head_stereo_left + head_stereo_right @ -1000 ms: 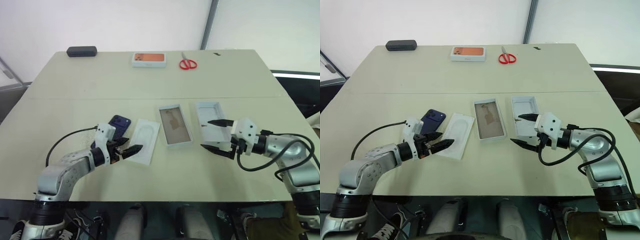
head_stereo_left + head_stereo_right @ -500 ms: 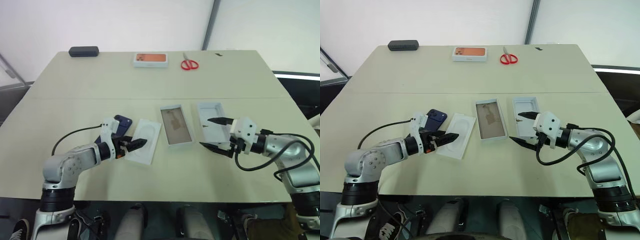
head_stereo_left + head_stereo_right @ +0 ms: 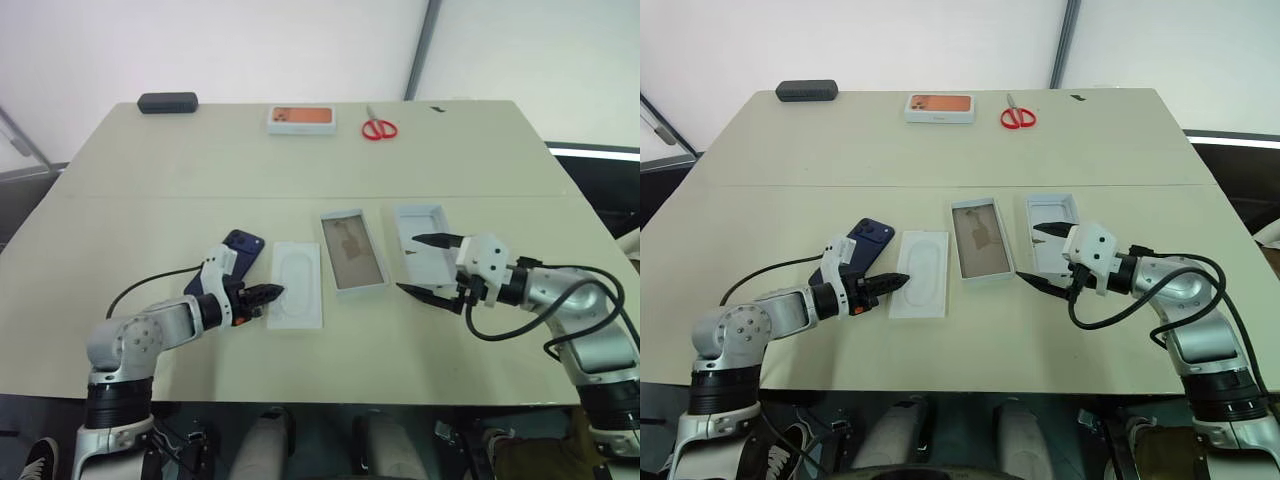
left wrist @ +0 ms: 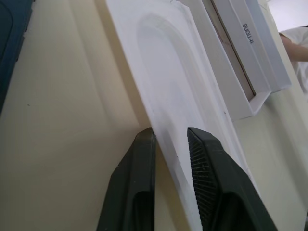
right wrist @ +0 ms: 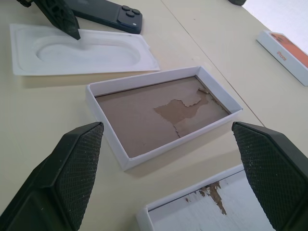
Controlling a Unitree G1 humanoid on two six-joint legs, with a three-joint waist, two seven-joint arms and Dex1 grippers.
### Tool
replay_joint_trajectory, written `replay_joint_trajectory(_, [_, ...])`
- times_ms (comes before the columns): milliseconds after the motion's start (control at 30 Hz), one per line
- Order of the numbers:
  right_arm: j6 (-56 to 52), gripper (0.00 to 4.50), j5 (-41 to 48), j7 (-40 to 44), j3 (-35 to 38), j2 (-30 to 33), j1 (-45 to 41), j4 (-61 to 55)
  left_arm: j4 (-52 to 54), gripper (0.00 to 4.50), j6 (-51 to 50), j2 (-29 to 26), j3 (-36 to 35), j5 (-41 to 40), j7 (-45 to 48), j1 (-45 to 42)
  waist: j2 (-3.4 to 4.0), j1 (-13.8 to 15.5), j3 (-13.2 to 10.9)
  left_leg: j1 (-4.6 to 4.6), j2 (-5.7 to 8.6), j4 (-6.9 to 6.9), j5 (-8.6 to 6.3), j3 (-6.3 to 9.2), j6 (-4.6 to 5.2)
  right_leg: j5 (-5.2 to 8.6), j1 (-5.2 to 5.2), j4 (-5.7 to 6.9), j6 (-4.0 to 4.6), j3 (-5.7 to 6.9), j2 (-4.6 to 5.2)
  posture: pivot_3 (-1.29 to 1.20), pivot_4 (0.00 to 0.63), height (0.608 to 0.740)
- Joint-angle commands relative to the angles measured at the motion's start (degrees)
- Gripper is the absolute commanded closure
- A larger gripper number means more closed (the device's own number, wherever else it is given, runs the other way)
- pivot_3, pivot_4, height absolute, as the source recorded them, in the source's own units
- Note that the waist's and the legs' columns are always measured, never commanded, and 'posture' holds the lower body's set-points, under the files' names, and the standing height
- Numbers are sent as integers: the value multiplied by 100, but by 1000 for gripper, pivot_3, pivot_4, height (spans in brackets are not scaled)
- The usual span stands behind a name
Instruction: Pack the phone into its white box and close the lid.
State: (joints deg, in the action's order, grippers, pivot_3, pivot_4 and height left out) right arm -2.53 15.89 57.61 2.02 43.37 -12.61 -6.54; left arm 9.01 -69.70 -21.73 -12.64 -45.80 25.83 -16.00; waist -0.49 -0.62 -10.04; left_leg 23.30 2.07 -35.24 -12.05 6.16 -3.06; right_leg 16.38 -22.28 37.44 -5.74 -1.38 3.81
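Since the earlier frames the flat white insert (image 3: 296, 297) has swung from a slant to lie nearly parallel with the white box, and the left tool (image 3: 272, 293) has narrowed from spread to nearly pressed together. In the left wrist view its two black fingers (image 4: 142, 159) straddle the near edge of the insert, one at each side of the thin rim, pinching it.

On the desk (image 3: 150, 180), just left of the insert and behind the left tool, the phone (image 3: 230, 258) lies flat, dark blue, camera bump toward the far side. Right of the insert sits the white box (image 3: 351, 250), open, its brown floor showing a torn patch. Next to it on the right lies the lid (image 3: 421, 238), open side up, with dark marks on its white inside.

The right tool (image 3: 424, 265) hangs over the lid's near left corner, its fingers spread wide and gripping nothing.

Along the far edge lie a black case (image 3: 167, 102), a white box with an orange picture (image 3: 300, 119) and red scissors (image 3: 376, 127).
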Motion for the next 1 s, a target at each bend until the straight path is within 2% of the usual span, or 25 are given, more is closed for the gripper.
replay_joint_trajectory(33, [74, 0, 10, -41, 51, -26, -100, -191, -125, 3447, -78, 43, 59, 8, -52, 36, 0, 0, 0, 0, 0, 0, 0, 0, 0, 0, 0, 0, 0, 0, 0, 0, 150, 740])
replay_joint_trajectory(167, [80, 0, 2, -71, 51, -41, -99, -205, -186, 3447, -135, 177, 35, -32, -125, 0, 0, 8, 0, 0, 0, 0, 0, 0, 0, 0, 1, -1, 0, 0, 1, 0, 150, 740])
replay_joint_trajectory(200, [74, 0, 1, -80, 46, -46, -97, -214, -194, 4027, -123, 212, 33, -29, -137, -6, 0, 10, 0, 0, 0, 0, 0, 0, 0, 0, 2, -1, 0, 0, 1, 0, 150, 740])
replay_joint_trajectory(233, [70, 0, 0, -90, 42, -50, -92, -226, -190, 4353, -140, 257, 6, -67, -149, -17, 2, 12, 2, 0, 0, 0, 0, 1, 0, 0, 2, -1, 0, 0, 2, 0, 150, 740])
replay_joint_trajectory(267, [71, 0, -2, -100, 39, -54, -83, -236, -174, 4432, -156, 268, -4, -87, -155, -21, 6, 10, 4, 0, 0, 0, 0, 1, 0, 0, 3, -1, 0, 0, 2, 0, 150, 740])
replay_joint_trajectory(400, [53, 0, 14, -114, 29, -72, -64, -246, -171, 4432, -165, 254, -86, -138, -203, -44, 7, -3, 4, -1, 1, 1, 0, 0, 0, 0, 1, -1, 0, 0, 1, 0, 150, 740])
replay_joint_trajectory(567, [-450, 0, 331, -84, -191, -348, -293, -307, -244, 4432, -274, 300, -625, -492, -306, -250, 6, -32, 4, -1, 1, 1, 0, 0, 0, 0, -3, 0, 0, 0, -3, 0, 150, 740])
replay_joint_trajectory(767, [-536, 0, 158, 50, -741, -663, -622, -258, -638, 4432, -338, 344, -1085, -682, -570, -629, 0, -19, 0, 2, 2, 0, 0, 3, -1, 0, -5, 0, 0, 1, -6, 0, 150, 740])
replay_joint_trajectory(867, [-230, 0, -300, 284, -1096, -546, -753, 124, -604, 4432, -395, 413, -1280, -855, -664, -719, 0, -16, 0, 4, 3, 0, 1, 3, -2, -1, -6, 0, -1, 2, -5, 0, 150, 740])
replay_joint_trajectory(1000, [-262, 0, -451, 509, -1328, -604, -1065, 566, -624, 4432, -379, 548, -1543, -1034, -943, -800, -3, -11, -1, 4, 5, 0, 1, 4, -3, -1, -6, -1, -1, 4, -3, 0, 150, 740])
